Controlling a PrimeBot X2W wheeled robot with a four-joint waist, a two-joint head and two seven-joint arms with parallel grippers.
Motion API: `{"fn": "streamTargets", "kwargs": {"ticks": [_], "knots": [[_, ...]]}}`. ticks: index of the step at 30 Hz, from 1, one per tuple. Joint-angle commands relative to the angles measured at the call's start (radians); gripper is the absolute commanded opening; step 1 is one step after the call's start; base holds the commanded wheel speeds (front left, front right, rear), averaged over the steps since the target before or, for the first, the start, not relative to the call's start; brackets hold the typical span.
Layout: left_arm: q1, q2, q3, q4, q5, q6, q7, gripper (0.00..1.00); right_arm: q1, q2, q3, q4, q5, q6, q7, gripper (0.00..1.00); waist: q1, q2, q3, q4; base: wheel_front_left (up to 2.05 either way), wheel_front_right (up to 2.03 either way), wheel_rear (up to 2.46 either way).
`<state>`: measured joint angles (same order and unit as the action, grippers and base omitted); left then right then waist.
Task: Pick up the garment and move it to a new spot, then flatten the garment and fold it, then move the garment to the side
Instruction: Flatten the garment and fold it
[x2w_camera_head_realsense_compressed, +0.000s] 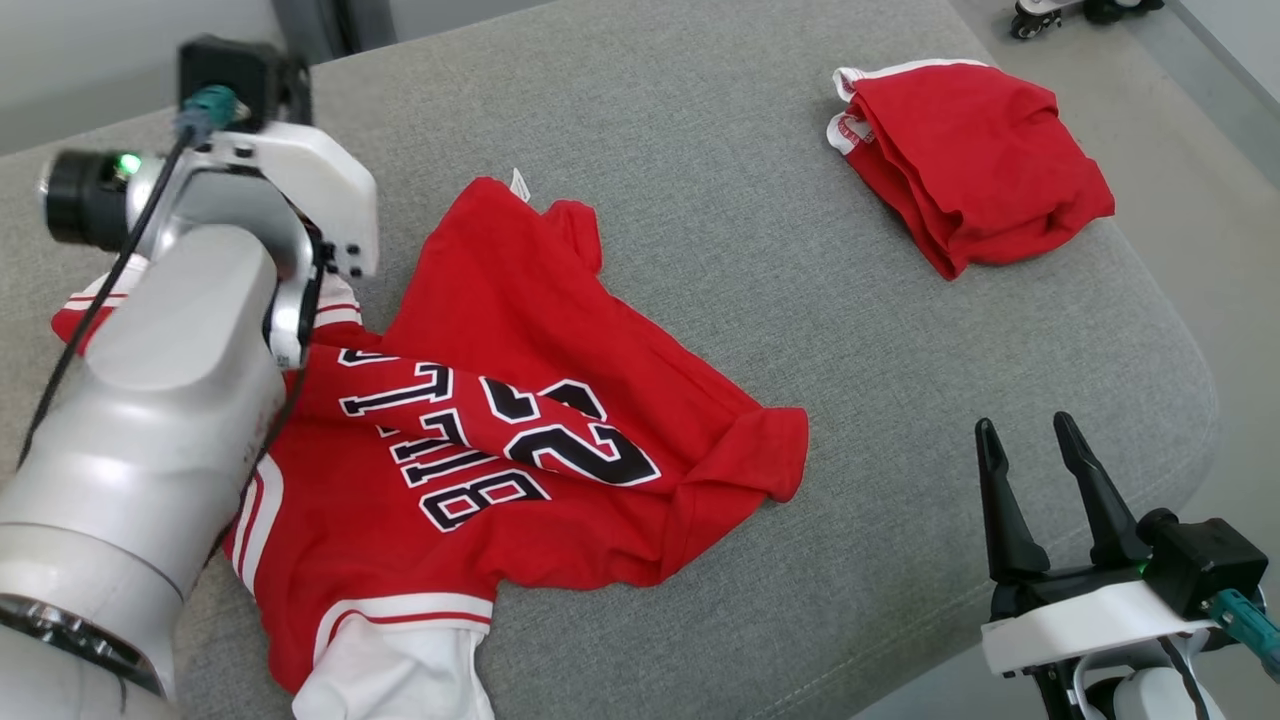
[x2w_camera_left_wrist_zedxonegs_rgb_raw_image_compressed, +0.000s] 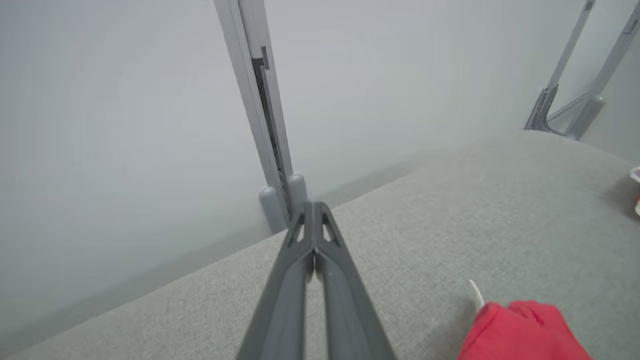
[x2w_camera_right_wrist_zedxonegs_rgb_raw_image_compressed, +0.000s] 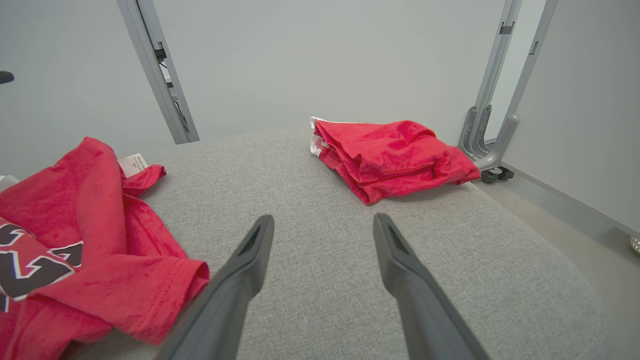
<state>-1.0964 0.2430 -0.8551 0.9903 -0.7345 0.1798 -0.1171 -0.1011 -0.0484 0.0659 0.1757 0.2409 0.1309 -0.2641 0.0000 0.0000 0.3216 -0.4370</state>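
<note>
A crumpled red garment (x2w_camera_head_realsense_compressed: 520, 420) with black-and-white lettering and white-striped trim lies on the left half of the grey cushion (x2w_camera_head_realsense_compressed: 760, 250). My left arm (x2w_camera_head_realsense_compressed: 190, 340) reaches over its left sleeve, and the arm hides the fingers in the head view. In the left wrist view my left gripper (x2w_camera_left_wrist_zedxonegs_rgb_raw_image_compressed: 313, 212) is shut with nothing between its fingers, pointing over bare cushion; a corner of the garment (x2w_camera_left_wrist_zedxonegs_rgb_raw_image_compressed: 525, 330) shows at the lower right. My right gripper (x2w_camera_head_realsense_compressed: 1030, 430) stands open near the cushion's front right edge, empty, also open in the right wrist view (x2w_camera_right_wrist_zedxonegs_rgb_raw_image_compressed: 322, 222), with the garment (x2w_camera_right_wrist_zedxonegs_rgb_raw_image_compressed: 100, 235) to its left.
A second red garment (x2w_camera_head_realsense_compressed: 975, 165), folded, sits at the cushion's far right corner (x2w_camera_right_wrist_zedxonegs_rgb_raw_image_compressed: 395, 155). Grey frame posts (x2w_camera_right_wrist_zedxonegs_rgb_raw_image_compressed: 157, 75) and a wheeled base (x2w_camera_right_wrist_zedxonegs_rgb_raw_image_compressed: 492, 172) stand behind and beside the cushion. Floor lies beyond the right edge.
</note>
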Motion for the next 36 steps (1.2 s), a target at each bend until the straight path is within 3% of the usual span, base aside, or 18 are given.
{"fn": "streamTargets", "kwargs": {"ticks": [1,2,5,8,9,10,11,12,21,30,31,32,36], "knots": [[-0.014,0.002,0.012,0.023,0.014,0.033,-0.071,0.00,-0.003,-0.005,0.000,0.001,0.005,0.000,0.000,1.00,0.0000,0.0000,-0.001,-0.002,0.00,0.00,0.00],[-0.010,-0.006,0.021,0.032,0.005,0.027,-0.090,0.00,-0.005,-0.005,0.001,0.002,0.005,0.000,0.000,1.00,0.0000,0.0000,-0.002,-0.003,0.00,0.00,0.00],[0.026,-0.046,0.031,0.073,-0.054,-0.083,-0.031,0.00,-0.003,-0.005,0.003,0.005,0.001,0.000,0.000,1.00,0.0000,0.0000,-0.007,-0.006,0.00,0.00,0.00],[0.010,-0.054,0.031,0.095,-0.069,-0.119,0.001,0.00,0.003,-0.005,-0.001,0.004,-0.002,0.000,0.000,1.00,0.0000,0.0000,-0.009,-0.005,0.00,0.00,0.00],[0.010,-0.062,0.025,0.109,-0.074,-0.134,0.019,0.11,0.005,-0.004,-0.002,0.003,-0.003,0.000,0.000,1.00,0.0000,0.0000,-0.008,-0.004,0.00,0.00,0.00],[0.013,-0.073,0.028,0.120,-0.086,-0.150,0.036,0.32,0.006,-0.004,-0.003,0.003,-0.005,0.000,0.000,1.00,0.0000,0.0000,-0.007,-0.003,0.00,0.00,0.00],[0.011,-0.080,0.030,0.129,-0.095,-0.166,0.055,0.87,0.006,-0.004,-0.001,0.004,-0.006,0.000,0.000,1.00,0.0000,0.0000,-0.007,-0.004,0.00,0.00,0.00],[0.007,-0.083,0.035,0.138,-0.106,-0.180,0.074,1.00,0.007,-0.005,0.000,0.005,-0.007,0.000,0.000,1.00,0.0000,0.0000,-0.009,-0.005,0.00,0.00,0.00],[0.008,-0.098,0.061,0.181,-0.209,-0.293,0.312,1.00,0.018,-0.005,0.001,0.000,-0.009,0.000,0.000,1.00,0.0000,0.0000,-0.002,-0.016,0.00,0.00,0.00],[0.063,-0.077,0.044,0.155,-0.263,-0.311,0.444,1.00,0.015,-0.005,0.014,0.000,0.003,0.000,0.000,1.00,0.0000,0.0000,0.033,-0.038,0.00,0.00,0.00],[0.074,-0.083,0.039,0.139,-0.274,-0.312,0.468,0.88,0.016,-0.005,0.013,-0.001,0.003,0.000,0.000,1.00,0.0000,0.0000,0.035,-0.037,0.00,0.00,0.00],[0.092,-0.095,0.031,0.106,-0.295,-0.312,0.508,0.00,0.017,-0.005,0.012,0.000,0.002,0.000,0.000,1.00,0.0000,0.0000,0.036,-0.037,0.00,0.00,0.00],[0.084,-0.034,0.025,-0.008,-0.328,-0.310,0.527,0.00,0.013,-0.004,0.004,0.002,-0.001,0.000,0.000,1.00,0.0000,0.0000,0.038,-0.028,0.00,0.00,0.00]]}}
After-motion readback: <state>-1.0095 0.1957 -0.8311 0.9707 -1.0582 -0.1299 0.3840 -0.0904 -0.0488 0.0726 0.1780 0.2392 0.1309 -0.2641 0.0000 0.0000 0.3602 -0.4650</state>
